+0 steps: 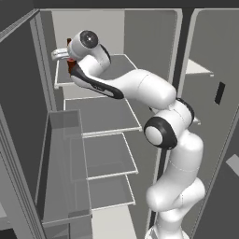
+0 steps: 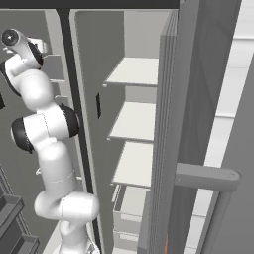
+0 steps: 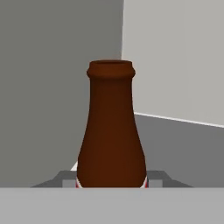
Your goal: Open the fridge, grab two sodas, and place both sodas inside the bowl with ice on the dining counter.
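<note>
In the left base view, the arm is reaching up into the open fridge (image 1: pixel 154 32), to its top shelf (image 1: pixel 116 65). The gripper (image 1: pixel 63 56) is sitting at one brown bottle (image 1: pixel 71 65), mostly hidden behind the wrist.

In the right base view, the hand is getting cut off at the top left corner.

In the hand view, the bottle (image 3: pixel 111 131) is standing upright, filling the middle. The fingers are closing on its sides, low down and hard to see.
</note>
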{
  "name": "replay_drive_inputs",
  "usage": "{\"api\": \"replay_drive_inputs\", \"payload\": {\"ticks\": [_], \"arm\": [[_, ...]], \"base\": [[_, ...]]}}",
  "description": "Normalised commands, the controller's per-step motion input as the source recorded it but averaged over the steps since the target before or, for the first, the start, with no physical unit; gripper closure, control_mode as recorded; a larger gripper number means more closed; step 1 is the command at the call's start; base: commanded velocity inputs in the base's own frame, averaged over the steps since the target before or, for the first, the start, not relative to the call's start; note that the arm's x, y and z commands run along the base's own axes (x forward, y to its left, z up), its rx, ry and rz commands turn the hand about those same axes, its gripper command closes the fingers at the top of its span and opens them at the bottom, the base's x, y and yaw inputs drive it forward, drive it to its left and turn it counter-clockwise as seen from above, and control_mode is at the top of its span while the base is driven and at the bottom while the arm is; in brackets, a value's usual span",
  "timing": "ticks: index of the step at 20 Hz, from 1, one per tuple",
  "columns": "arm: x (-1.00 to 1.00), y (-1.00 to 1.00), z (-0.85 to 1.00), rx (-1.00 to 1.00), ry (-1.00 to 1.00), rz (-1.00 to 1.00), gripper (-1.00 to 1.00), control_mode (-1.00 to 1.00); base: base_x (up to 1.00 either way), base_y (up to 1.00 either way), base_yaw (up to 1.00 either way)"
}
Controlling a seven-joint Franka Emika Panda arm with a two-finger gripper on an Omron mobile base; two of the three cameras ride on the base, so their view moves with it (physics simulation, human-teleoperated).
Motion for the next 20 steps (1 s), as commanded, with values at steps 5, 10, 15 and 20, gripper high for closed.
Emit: {"api": "replay_drive_inputs", "payload": {"ticks": [5,10,15,20], "arm": [[-0.01,0.0,0.0,0.0,0.0,0.0,1.0,-1.0],[-0.09,0.0,0.0,0.0,0.0,0.0,1.0,-1.0],[-0.37,-0.08,0.0,0.02,0.0,0.0,1.0,-1.0],[-0.55,-0.1,0.0,0.02,0.0,0.0,1.0,-1.0]], "base": [[0.0,0.0,0.0],[0.0,0.0,0.0],[0.0,0.0,0.0],[0.0,0.0,0.0]]}}
